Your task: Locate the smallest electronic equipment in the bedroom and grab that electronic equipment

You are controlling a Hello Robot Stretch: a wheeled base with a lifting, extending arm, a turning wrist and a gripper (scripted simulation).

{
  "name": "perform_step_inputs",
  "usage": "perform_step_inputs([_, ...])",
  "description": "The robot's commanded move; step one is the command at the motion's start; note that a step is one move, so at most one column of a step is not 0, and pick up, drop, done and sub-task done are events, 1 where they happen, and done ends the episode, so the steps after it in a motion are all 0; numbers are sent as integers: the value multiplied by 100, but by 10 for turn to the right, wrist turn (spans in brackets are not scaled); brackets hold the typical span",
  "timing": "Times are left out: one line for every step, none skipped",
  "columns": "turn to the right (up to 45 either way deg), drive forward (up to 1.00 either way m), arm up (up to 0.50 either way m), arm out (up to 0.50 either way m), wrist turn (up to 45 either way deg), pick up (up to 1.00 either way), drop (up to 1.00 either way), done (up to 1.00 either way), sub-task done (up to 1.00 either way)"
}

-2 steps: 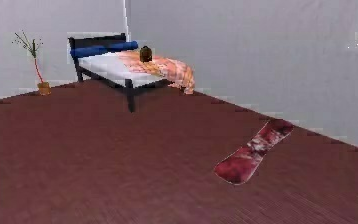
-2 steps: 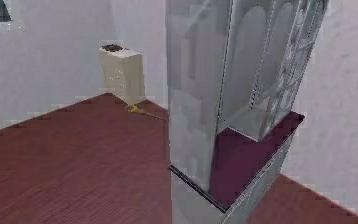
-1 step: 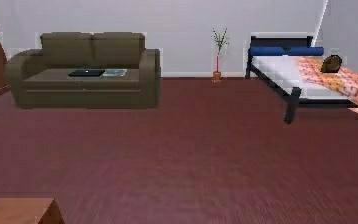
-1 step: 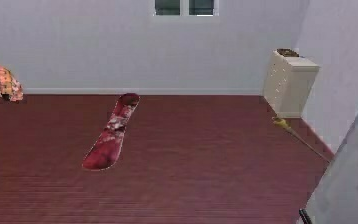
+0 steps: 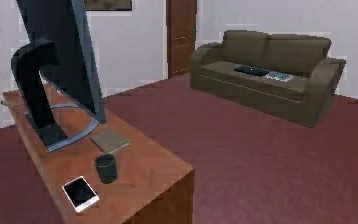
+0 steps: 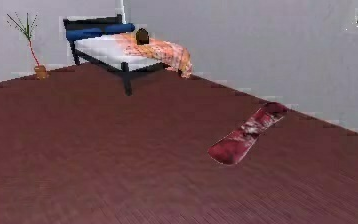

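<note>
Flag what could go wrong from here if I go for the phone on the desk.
1. The dark cup stands close beside the phone; a reach could tip it.
2. The phone lies flat on the desk, giving the jaws little to catch, so it may slide rather than lift.
3. The tall monitor rises just behind both, and the arm could strike it on the way in.

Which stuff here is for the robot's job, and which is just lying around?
For the job: white phone on the desk, likely the smallest gadget; big monitor, to compare.
Just lying about: dark cup, sofa, bed, potted plant, red board on the floor.
</note>
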Motion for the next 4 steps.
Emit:
perform_step_inputs([-450, 0, 0, 0, 0, 0, 0, 0, 0])
perform_step_inputs([-450, 0, 0, 0, 0, 0, 0, 0, 0])
perform_step_inputs([-270, 0, 0, 0, 0, 0, 0, 0, 0])
perform_step_inputs([0, 0, 50, 0, 0, 0, 0, 0, 0])
